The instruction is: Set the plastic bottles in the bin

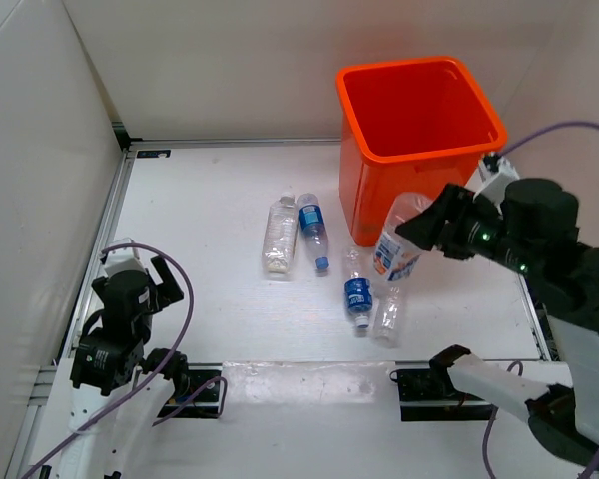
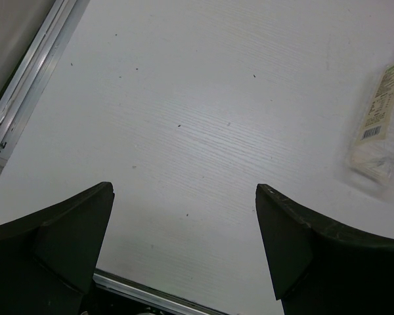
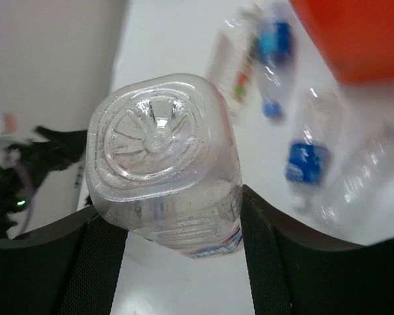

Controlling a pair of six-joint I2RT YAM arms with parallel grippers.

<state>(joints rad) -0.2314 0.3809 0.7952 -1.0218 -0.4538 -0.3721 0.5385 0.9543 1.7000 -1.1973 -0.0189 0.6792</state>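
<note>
Plastic bottles (image 1: 356, 292) number five on the white table (image 1: 200, 200): four lie on its surface and one is lifted off it. Bright orange, the bin (image 1: 419, 100) stands upright at the far right of the table, mouth open upward. The right gripper (image 1: 419, 232) is clamped on the held bottle (image 1: 399, 242), a finger on each side of its clear body. The bottle's moulded base faces the right wrist view. Seen from above, it hangs tilted just in front of the bin's near wall, outside the rim. The left gripper (image 1: 148, 267) hovers near the table's left edge, jaws spread wide over bare surface with nothing between them. Left of the bin, a pale-labelled bottle (image 1: 279, 235) and a blue-labelled bottle (image 1: 312, 228) lie side by side. Nearer the arms, a second blue-labelled bottle (image 1: 357, 295) lies just beside an unlabelled bottle (image 1: 387, 311).
</note>
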